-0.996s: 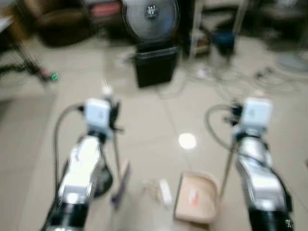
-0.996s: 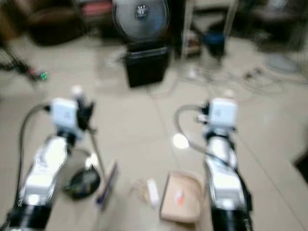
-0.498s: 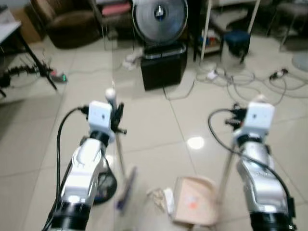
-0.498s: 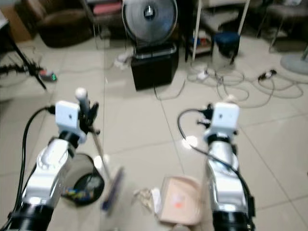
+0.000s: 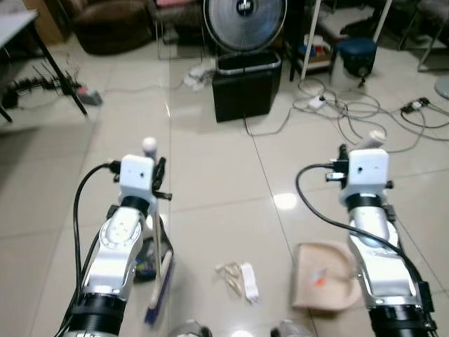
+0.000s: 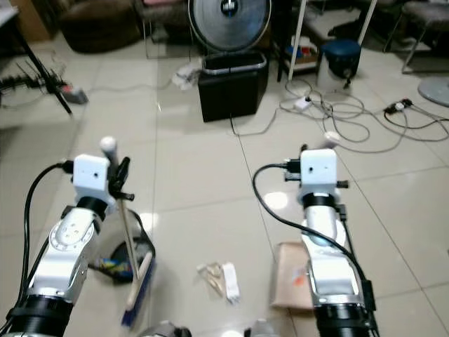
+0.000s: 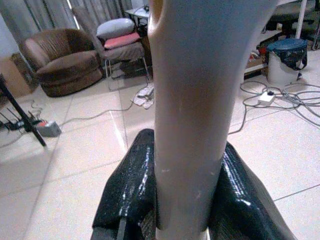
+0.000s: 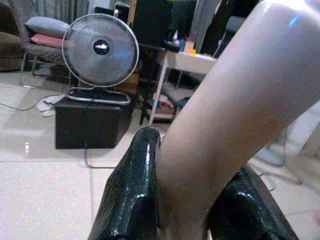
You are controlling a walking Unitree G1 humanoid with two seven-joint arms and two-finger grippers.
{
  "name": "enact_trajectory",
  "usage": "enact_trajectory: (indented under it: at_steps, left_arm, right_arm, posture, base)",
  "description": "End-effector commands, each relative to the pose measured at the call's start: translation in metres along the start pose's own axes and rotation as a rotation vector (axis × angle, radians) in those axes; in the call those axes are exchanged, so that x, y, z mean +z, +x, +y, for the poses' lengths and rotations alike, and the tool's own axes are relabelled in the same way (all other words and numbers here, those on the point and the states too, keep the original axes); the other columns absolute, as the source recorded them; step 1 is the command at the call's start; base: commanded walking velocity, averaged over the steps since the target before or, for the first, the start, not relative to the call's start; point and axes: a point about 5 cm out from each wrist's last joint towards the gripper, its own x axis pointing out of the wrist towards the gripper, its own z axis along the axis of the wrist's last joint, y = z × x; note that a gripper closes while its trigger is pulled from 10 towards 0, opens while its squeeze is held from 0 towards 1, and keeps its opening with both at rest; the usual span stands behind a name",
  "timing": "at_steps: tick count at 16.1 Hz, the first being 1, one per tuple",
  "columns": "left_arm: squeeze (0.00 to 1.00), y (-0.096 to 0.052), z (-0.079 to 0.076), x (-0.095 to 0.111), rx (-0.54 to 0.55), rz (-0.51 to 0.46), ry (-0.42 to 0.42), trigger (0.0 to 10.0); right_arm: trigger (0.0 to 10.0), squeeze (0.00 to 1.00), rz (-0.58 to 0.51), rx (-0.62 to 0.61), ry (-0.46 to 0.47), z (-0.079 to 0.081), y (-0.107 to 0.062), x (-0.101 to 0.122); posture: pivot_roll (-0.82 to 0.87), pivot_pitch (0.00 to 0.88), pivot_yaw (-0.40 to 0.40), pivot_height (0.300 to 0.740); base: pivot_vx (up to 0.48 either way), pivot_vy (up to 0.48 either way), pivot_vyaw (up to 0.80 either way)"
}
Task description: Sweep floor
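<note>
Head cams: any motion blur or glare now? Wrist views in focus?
Left eye view: sharp, with a ceiling-light glare spot on the floor tile. Right eye view: equally sharp, same glare. Left wrist view: broom handle very close and soft, room behind clearer. Right wrist view: dustpan handle soft, with a blown highlight.

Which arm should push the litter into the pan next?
Left, probably. The left gripper holds the broom, whose head sits left of the litter; the right gripper holds the dustpan on the other side.

Head eyes look down, share fan (image 5: 245, 21); wrist cameras close along fingers (image 7: 125, 195).
</note>
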Motion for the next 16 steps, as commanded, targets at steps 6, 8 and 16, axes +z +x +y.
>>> enact_trajectory:
  at_steps: [6, 8, 16]
  left_arm:
    - [0.00, -0.001, -0.011, 0.006, 0.016, -0.130, -0.092, 10.0]
    - [0.00, -0.002, -0.022, 0.006, -0.007, -0.147, -0.102, 10.0]
    - [0.00, 0.019, -0.056, 0.039, -0.019, -0.251, -0.396, 10.0]
  right_arm:
    - [10.0, 0.00, -0.218, 0.136, -0.031, 0.020, 0.012, 0.007]
    - [10.0, 0.00, -0.256, 0.188, -0.047, 0.037, 0.014, 0.005]
    - [10.0, 0.00, -0.286, 0.302, 0.124, 0.099, 0.004, 0.005]
  posture:
    - [-0.07, 0.311, 0.071, 0.740]
    - [-0.05, 0.333, 0.070, 0.740]
    - [-0.02, 0.336, 0.085, 0.740]
  base:
    - [0.000, 0.000, 0.00]
    - [0.000, 0.000, 0.00]
    - [0.000, 0.000, 0.00]
